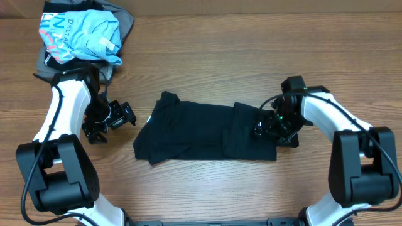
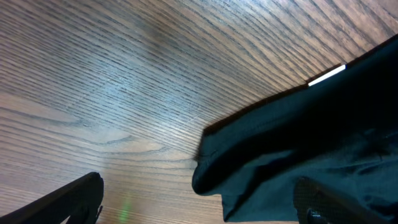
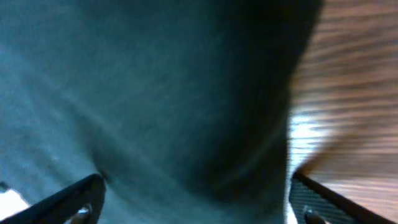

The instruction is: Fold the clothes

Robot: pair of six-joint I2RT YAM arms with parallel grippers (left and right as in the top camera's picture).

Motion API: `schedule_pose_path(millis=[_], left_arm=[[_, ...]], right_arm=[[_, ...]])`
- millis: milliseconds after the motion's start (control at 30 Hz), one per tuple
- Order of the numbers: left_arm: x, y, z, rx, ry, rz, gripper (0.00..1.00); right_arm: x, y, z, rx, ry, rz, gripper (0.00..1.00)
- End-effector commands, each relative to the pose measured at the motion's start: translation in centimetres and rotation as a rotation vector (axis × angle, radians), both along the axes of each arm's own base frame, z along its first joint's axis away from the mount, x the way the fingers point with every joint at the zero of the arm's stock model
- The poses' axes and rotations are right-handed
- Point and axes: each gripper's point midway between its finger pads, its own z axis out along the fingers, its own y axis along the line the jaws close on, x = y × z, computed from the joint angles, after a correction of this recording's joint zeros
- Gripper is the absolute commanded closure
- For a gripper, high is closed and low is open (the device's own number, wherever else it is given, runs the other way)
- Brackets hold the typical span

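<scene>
Overhead: soft, rumpled black T-shirt

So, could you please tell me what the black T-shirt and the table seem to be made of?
Black T-shirt: soft matte knit, probably cotton or a blend; it lies in limp folds and creases, with no shine.
Table: wood or wood-look laminate, smooth with a slight sheen; fine grain lines and a soft light reflection show, which fit either.

Overhead view: looks straight down from well above the table, taking in the whole black T-shirt. Left wrist view: close, oblique, the shirt's edge at lower right. Right wrist view: nearest, blurred, the shirt filling the left.
</scene>
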Motion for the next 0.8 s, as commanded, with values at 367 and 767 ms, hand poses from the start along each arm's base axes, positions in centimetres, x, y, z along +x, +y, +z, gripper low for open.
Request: schedule_pose_path(millis=[367,767], left_arm=[[-0.1,-0.5,-0.1,-0.019,0.006,-0.027,0.0],[-0.2,-0.5,-0.1,-0.02,0.006,-0.027,0.0]], right_arm=[[-2.2,-0.2,-3.1,-0.012,0.101,-0.164,0.96],[-1.9,-8.3,-0.4,-0.238,0.183,-0.424,0.96]])
